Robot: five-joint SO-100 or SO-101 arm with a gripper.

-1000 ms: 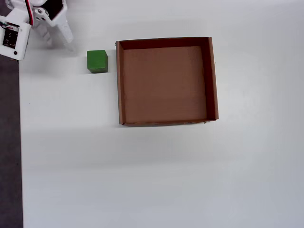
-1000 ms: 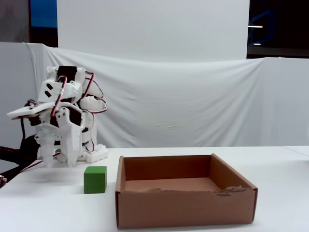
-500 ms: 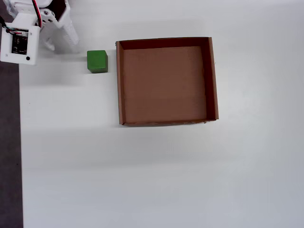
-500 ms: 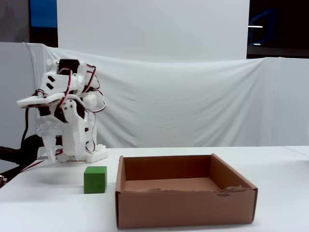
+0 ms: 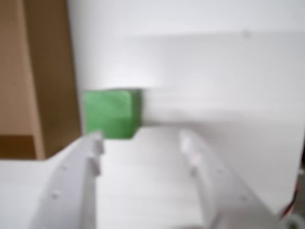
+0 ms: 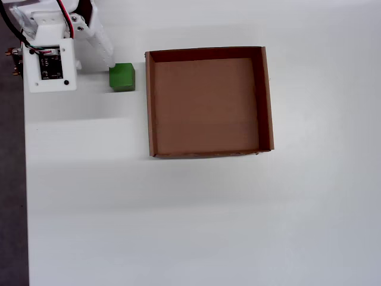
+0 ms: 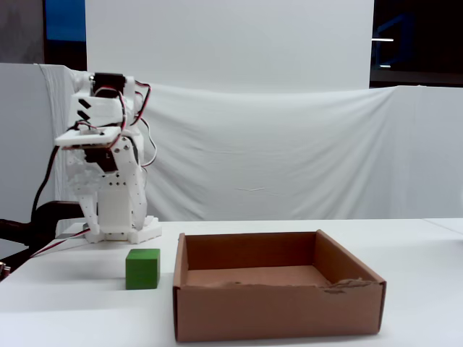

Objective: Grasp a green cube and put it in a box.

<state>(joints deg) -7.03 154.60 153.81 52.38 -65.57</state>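
The green cube [image 6: 122, 77] sits on the white table just left of the box [image 6: 149, 101] in the overhead view, a narrow gap between them. The box is a shallow brown cardboard tray and it is empty. In the wrist view my gripper [image 5: 143, 140] is open and empty. The cube [image 5: 111, 113] lies just beyond the left fingertip, outside the jaws, with the box wall [image 5: 47, 71] at the far left. In the fixed view the cube [image 7: 142, 268] stands left of the box [image 7: 278, 311], in front of the folded white arm [image 7: 108, 181].
The arm's base and circuit board [image 6: 47, 62] sit at the table's top left corner in the overhead view. The table's left edge [image 6: 26, 179] drops to a dark floor. A white cloth backdrop [image 7: 289, 152] hangs behind the table.
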